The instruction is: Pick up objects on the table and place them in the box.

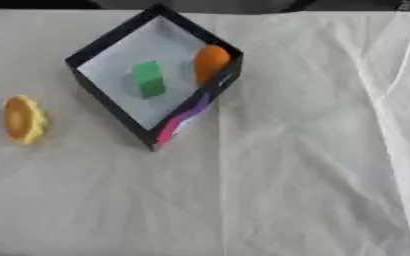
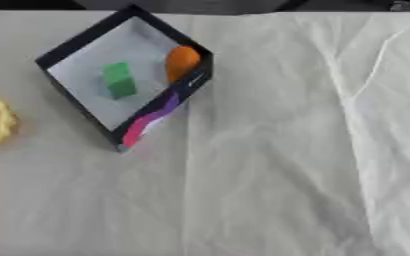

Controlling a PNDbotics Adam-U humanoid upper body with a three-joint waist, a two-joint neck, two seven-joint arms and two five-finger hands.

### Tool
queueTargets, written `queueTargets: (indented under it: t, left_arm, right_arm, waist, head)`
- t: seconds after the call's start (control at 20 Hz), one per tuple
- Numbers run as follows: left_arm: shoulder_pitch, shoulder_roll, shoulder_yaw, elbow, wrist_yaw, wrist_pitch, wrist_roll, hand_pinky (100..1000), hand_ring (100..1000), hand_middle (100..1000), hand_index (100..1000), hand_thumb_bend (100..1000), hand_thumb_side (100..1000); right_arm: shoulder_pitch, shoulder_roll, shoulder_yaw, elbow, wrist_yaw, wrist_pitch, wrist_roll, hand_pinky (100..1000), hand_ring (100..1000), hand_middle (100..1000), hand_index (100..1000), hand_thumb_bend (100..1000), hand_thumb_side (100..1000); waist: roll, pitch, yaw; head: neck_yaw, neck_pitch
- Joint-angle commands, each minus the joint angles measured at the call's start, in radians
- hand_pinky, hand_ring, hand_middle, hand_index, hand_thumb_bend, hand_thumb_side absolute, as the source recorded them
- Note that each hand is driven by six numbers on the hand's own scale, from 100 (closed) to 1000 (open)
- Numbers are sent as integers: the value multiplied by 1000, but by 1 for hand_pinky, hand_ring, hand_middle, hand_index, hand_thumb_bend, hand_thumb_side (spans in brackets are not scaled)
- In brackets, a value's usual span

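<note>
A black-walled box (image 1: pixel 112 37) with a pale floor stands turned like a diamond at the upper left of the table. Inside it lie a green block (image 1: pixel 148 78) near the middle and an orange rounded object (image 1: pixel 211 62) against the right wall. The box's outer right side carries a pink and purple stripe (image 1: pixel 180 119). To the left of the box, on the cloth, lies an orange and yellow round object (image 1: pixel 23 120) with a scalloped rim. Neither hand shows in either view.
A wrinkled white cloth (image 1: pixel 287 165) covers the whole table, with raised folds at the right (image 1: pixel 392 85). A dark strip (image 1: pixel 208 4) runs along the far edge.
</note>
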State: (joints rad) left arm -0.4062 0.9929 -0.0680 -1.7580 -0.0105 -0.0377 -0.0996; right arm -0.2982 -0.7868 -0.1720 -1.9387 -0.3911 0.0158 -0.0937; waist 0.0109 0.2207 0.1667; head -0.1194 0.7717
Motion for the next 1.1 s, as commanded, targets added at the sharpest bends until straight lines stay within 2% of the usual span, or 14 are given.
queueTargets:
  t: [0.05,0.2,0.25,0.3,0.45,0.55,0.7,0.75,0.8,0.9,1.1]
  left_arm:
    - [-55,84,-39,14,-65,6,-146,837,824,828,913,327,270]
    - [-116,99,-83,33,-134,-7,-275,848,833,831,910,466,231]
    - [-137,99,-97,45,-156,-11,-312,849,833,831,910,471,230]
    - [-156,98,-112,63,-178,-13,-346,852,836,830,907,528,215]
    - [-209,81,-157,142,-243,-9,-427,855,835,821,896,588,232]
    - [-240,65,-185,212,-291,-7,-461,857,835,813,888,601,232]
    - [-282,31,-224,342,-333,3,-494,866,817,776,860,588,343]
    - [-295,19,-234,382,-338,8,-501,866,817,776,860,588,343]
    - [-306,8,-242,417,-341,14,-506,867,815,769,857,587,404]
    - [-327,-20,-261,485,-343,39,-511,862,807,759,861,583,451]
    - [-376,-91,-302,594,-362,67,-524,858,804,752,877,596,465]
  right_arm:
    - [-9,-18,-6,-15,7,1,4,1000,735,681,842,100,545]
    - [-9,-17,-5,-13,8,4,4,1000,730,675,840,100,545]
    - [-8,-17,-6,-12,8,6,3,1000,730,674,839,100,545]
    - [-8,-17,-6,-12,7,7,2,1000,728,673,839,100,545]
    - [-8,-18,-7,-10,5,11,0,1000,726,671,839,100,545]
    - [-6,-18,-6,-10,6,12,2,1000,725,670,838,100,545]
    - [1,-17,-6,-8,10,15,5,1000,722,667,837,100,545]
    - [3,-17,-7,-8,12,16,5,1000,722,667,837,100,545]
    - [4,-16,-8,-8,13,16,5,1000,721,666,837,100,546]
    - [4,-14,-8,-7,12,17,5,1000,719,664,837,100,546]
    - [1,-10,-2,-5,11,22,12,1000,717,662,835,100,547]
  waist:
    - [14,-34,-2]
    - [15,-35,-6]
    - [15,-35,-6]
    - [16,-36,-8]
    - [18,-37,-13]
    - [19,-38,-15]
    - [21,-38,-17]
    - [21,-39,-17]
    - [21,-39,-16]
    - [21,-39,-16]
    - [20,-41,-13]
  head:
    - [5,-2]
    - [9,-2]
    - [11,-2]
    - [14,-2]
    - [22,-2]
    - [26,-2]
    - [35,-2]
    - [37,-2]
    - [39,-2]
    - [40,-2]
    - [40,-2]
